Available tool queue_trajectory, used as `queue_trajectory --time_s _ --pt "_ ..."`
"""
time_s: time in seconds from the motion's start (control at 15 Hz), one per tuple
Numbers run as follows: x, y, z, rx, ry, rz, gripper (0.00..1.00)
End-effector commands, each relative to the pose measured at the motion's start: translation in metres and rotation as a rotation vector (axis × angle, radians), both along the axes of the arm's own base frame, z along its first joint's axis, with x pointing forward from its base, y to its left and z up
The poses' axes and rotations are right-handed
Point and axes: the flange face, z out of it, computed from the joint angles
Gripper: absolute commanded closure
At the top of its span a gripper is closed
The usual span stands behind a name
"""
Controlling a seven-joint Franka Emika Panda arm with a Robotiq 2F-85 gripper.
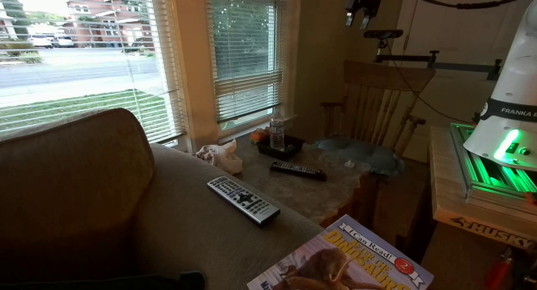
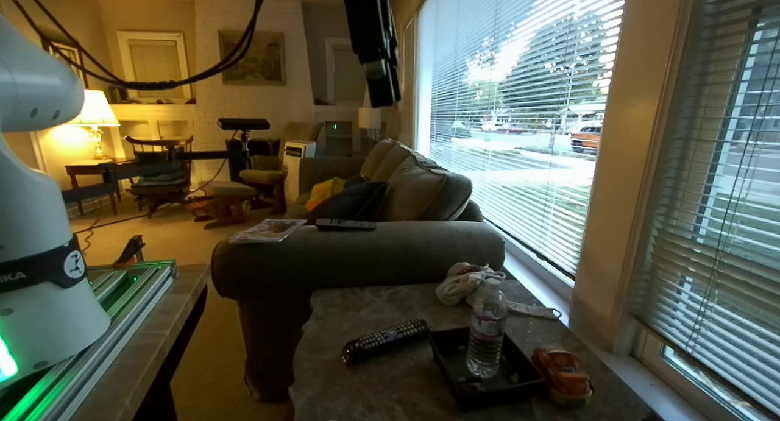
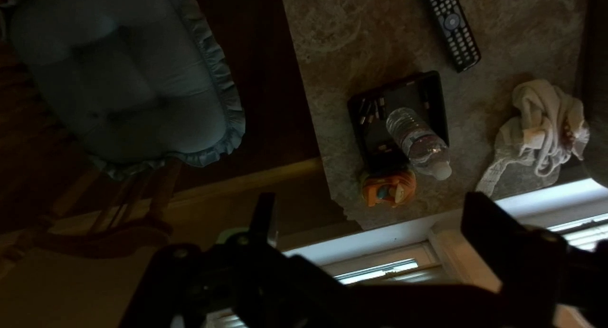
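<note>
In an exterior view, the sofa arm (image 1: 184,206) covers part of the worktop (image 1: 293,197), and the bottom edge cuts off the dinosaur book (image 1: 344,260), so we miss its lower part. The top edge there chops the upper end of the hand (image 1: 357,21), and in the wrist view the hand is dark and blurry. That view also loses one end of the black remote (image 3: 451,22). The bottle (image 3: 420,143) hides a bit of the tray (image 3: 439,110), and the little things (image 3: 382,101) inside are too small to name. It's hard to be sure what the orange thing (image 3: 389,188) is.
</note>
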Motion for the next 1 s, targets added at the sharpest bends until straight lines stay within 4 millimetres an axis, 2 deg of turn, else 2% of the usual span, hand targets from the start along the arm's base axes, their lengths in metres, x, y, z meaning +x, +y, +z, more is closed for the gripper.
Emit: queue_trajectory --time_s 0.0,0.13,0.4,0.67,0.93 --pt "0.037 -0.042 -0.026 0.086 -0.039 0.003 0.00" --pt "0.050 -0.049 -0.048 0.172 -0.040 0.016 0.00" --pt "0.072 -0.047 -0.082 0.276 -0.001 0.064 0.00" --pt "0.093 -0.044 -0.110 0.280 0.065 0.107 0.00" --pt "0.112 -0.033 -0.141 0.243 0.124 0.169 0.00"
